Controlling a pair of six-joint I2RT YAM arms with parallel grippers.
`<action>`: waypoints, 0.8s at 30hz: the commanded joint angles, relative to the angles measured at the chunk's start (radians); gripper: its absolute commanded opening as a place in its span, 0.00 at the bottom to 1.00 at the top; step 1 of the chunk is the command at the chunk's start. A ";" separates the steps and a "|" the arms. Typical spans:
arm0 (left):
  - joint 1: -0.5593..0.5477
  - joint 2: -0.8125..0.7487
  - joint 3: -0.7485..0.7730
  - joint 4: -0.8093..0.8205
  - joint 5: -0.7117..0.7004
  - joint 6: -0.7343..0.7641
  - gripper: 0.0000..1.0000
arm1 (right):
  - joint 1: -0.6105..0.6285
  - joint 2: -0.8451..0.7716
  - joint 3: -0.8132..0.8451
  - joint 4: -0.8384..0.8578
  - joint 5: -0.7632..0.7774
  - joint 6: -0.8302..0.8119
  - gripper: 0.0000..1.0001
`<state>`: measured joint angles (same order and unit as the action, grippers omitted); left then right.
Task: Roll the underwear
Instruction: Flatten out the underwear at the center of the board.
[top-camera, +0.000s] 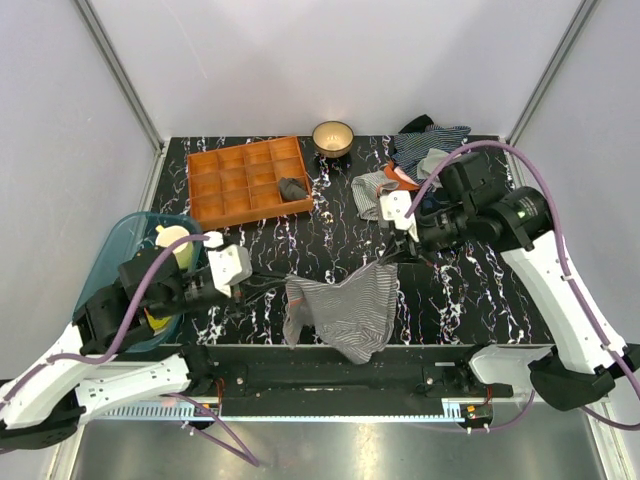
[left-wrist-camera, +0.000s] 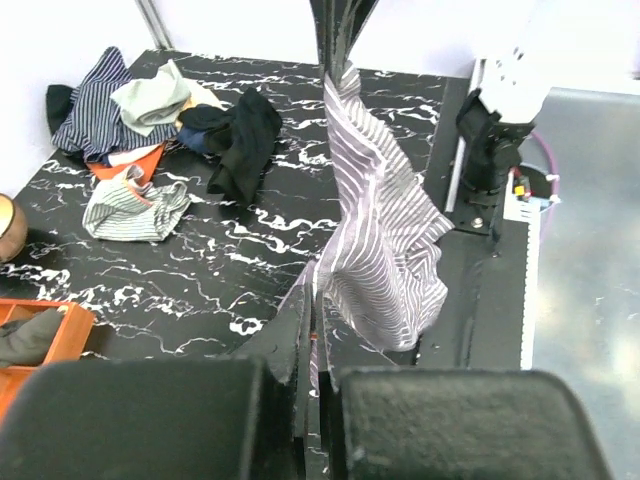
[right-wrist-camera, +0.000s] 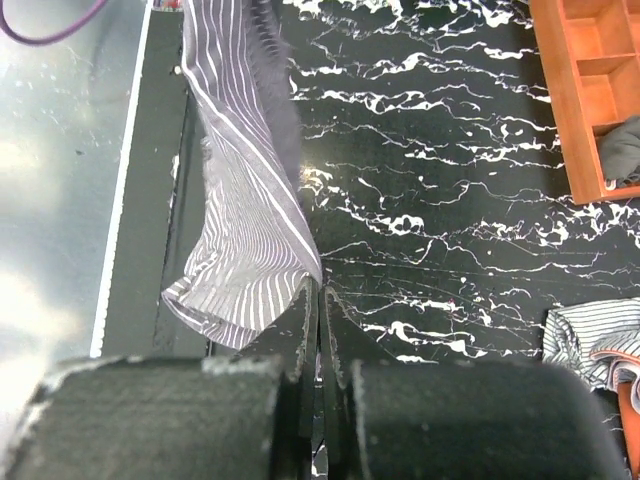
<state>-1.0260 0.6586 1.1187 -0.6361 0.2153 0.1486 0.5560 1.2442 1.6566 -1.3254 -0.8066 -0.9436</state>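
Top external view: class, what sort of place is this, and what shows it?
Probably a robot lab test cell: white panel walls box in a black marbled table, the left arm and right arm stand at its near edge, with props like the orange tray.

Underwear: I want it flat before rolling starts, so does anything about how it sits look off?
Yes. The underwear is not flat: the left gripper and right gripper each pinch a corner, so it hangs slack and creased between them, and its lower part droops over the near edge of the table.
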 joint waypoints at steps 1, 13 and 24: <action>-0.003 0.018 0.044 -0.025 0.033 -0.087 0.00 | -0.037 -0.041 0.058 -0.094 -0.063 0.086 0.00; 0.258 0.208 -0.315 0.364 -0.188 -0.033 0.00 | -0.070 0.241 -0.261 0.483 0.425 0.281 0.00; 0.653 0.755 -0.129 0.633 -0.054 0.003 0.00 | -0.137 0.734 0.195 0.545 0.448 0.255 0.00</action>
<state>-0.4171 1.3167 0.8539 -0.1562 0.1101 0.1143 0.4278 1.9289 1.6901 -0.8345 -0.4011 -0.6796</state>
